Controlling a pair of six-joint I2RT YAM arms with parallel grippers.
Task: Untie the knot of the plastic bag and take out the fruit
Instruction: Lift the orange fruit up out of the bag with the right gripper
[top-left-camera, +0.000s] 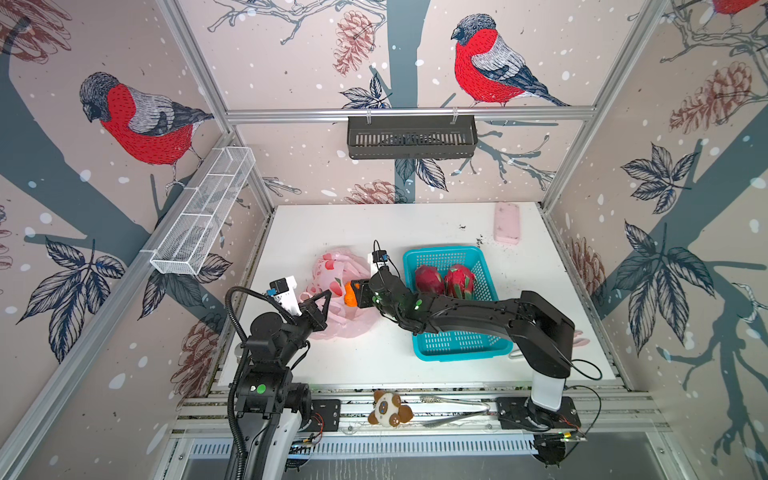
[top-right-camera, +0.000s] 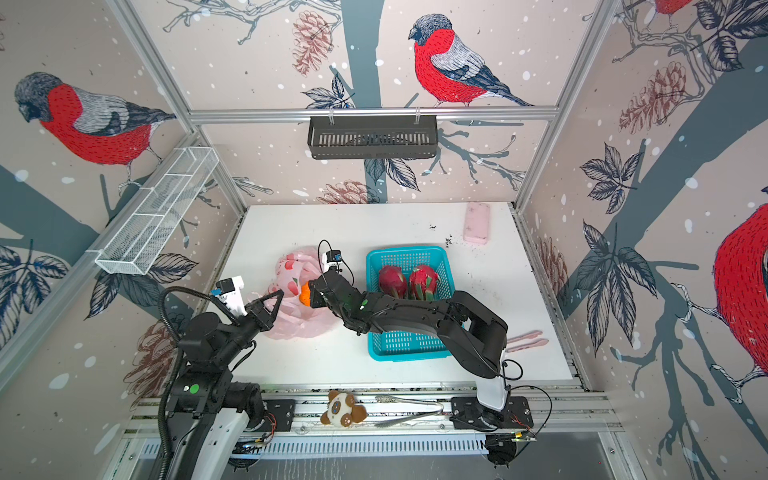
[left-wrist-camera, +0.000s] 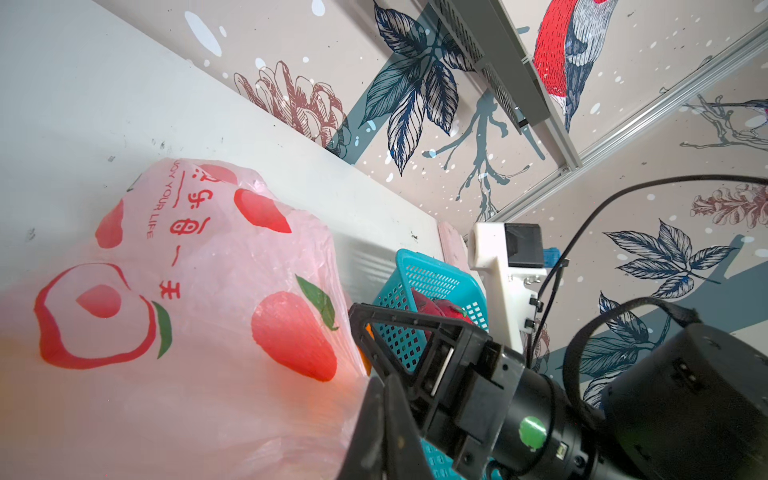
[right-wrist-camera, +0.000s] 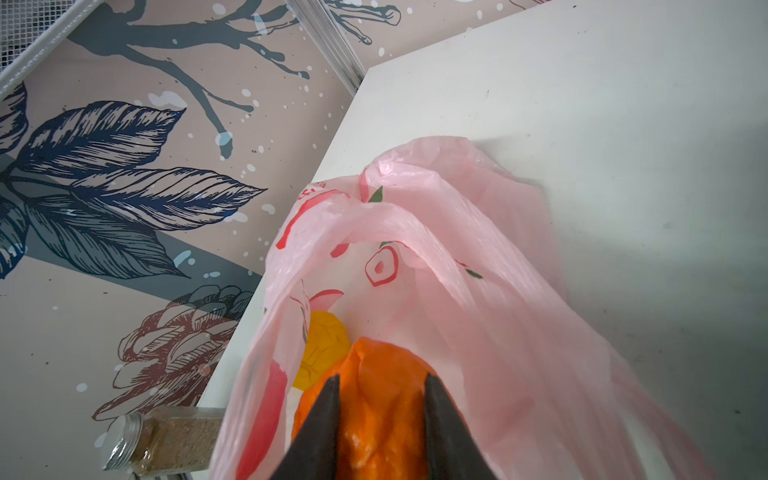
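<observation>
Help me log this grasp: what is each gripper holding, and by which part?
The right gripper grips the orange fruit by its two sides. The left gripper, shut, seems to pinch the plastic bag by its rim.

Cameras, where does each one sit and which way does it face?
Both top views: high over the front edge of the table, looking down; both arms show.
Left wrist: behind the left pincer, facing the plastic bag; the right arm shows too.
Right wrist: above the right pincer, looking into the bag at the orange fruit.
All views share the bag.
</observation>
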